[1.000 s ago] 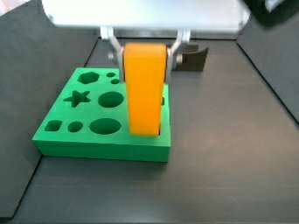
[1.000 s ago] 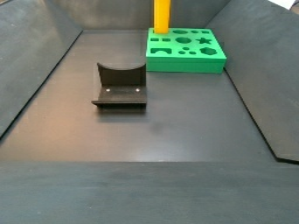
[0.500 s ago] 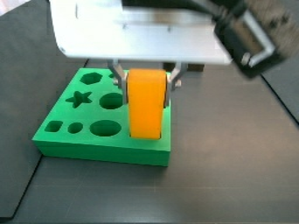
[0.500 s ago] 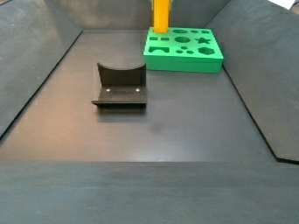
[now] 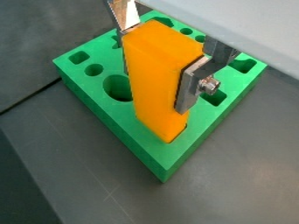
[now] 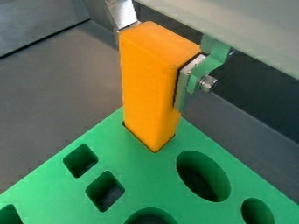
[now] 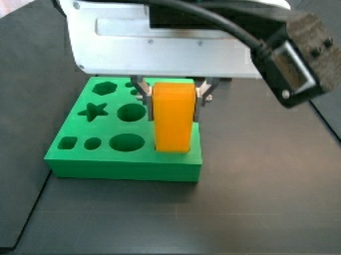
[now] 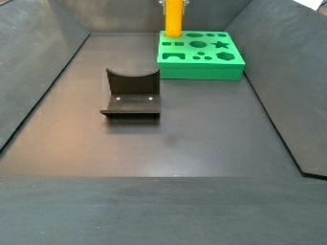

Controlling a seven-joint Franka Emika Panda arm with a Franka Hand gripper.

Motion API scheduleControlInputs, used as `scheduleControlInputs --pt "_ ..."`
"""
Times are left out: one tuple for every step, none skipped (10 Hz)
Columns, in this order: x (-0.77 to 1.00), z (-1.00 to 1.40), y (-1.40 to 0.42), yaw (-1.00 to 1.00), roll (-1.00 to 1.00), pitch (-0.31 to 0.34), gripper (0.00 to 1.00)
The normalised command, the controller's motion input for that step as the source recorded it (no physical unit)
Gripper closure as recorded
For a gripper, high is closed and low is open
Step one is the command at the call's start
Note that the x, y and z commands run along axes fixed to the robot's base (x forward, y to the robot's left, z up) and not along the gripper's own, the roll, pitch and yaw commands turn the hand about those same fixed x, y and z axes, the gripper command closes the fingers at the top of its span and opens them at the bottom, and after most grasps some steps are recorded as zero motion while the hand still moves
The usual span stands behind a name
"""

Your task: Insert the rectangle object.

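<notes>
The rectangle object (image 5: 158, 83) is a tall orange-yellow block. It stands upright with its lower end in a rectangular hole at a corner of the green board (image 5: 111, 118). My gripper (image 5: 162, 52) is shut on its upper part, a silver finger (image 5: 193, 83) on each side. It shows the same in a wrist view, block (image 6: 149, 87), gripper (image 6: 159, 48), board (image 6: 128, 188). In a side view the block (image 7: 172, 120) stands in the board (image 7: 114, 159) under my gripper (image 7: 168, 92). In a side view the block (image 8: 173, 17) rises from the board (image 8: 205, 59).
The board has several other holes: a star (image 7: 96, 110), round holes (image 7: 120, 146) and small squares (image 6: 82, 158). A dark grey U-shaped holder (image 8: 130, 94) stands on the dark floor mid-bin. Sloped dark walls enclose the bin.
The gripper has come down with the block, and the block's lower end now sits deeper in the board's corner hole. The wrist body now fills more of a side view.
</notes>
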Motion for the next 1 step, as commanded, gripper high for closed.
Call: scheduleControlInputs --pt "0.0 0.0 -0.01 0.0 0.0 0.0 1.0"
